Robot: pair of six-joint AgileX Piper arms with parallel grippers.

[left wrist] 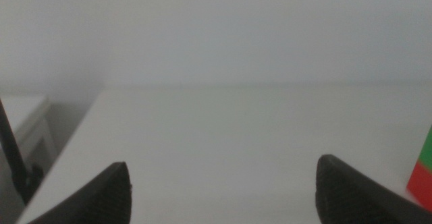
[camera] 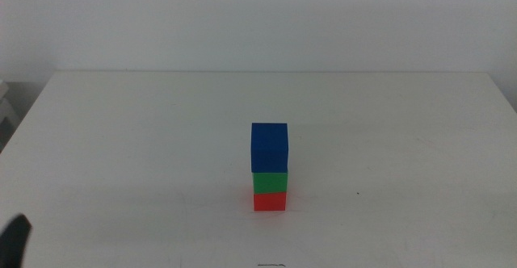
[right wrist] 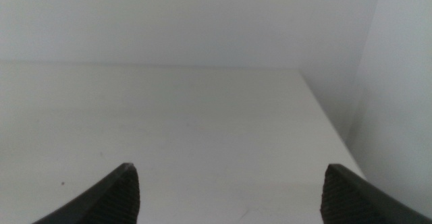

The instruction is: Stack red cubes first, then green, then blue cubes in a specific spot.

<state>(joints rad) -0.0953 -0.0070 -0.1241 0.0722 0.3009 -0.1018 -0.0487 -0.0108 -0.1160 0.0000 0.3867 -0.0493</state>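
Note:
A stack of three cubes stands upright near the middle of the white table [camera: 121, 139]. The red cube [camera: 270, 200] is at the bottom, the green cube [camera: 270, 182] on it, and the blue cube [camera: 269, 147] on top. The red cube [left wrist: 422, 183] and the green cube [left wrist: 427, 150] also show at the edge of the left wrist view. My left gripper [left wrist: 223, 193] is open and empty, raised at the table's front left, where a dark part of it [camera: 14, 240] shows in the middle view. My right gripper [right wrist: 226, 193] is open and empty over bare table, out of the middle view.
The table's right edge [right wrist: 331, 123] runs close to the right gripper, with a pale wall beyond. A white cabinet [left wrist: 23, 126] stands off the table's left side. A tiny dark speck [camera: 358, 193] lies right of the stack.

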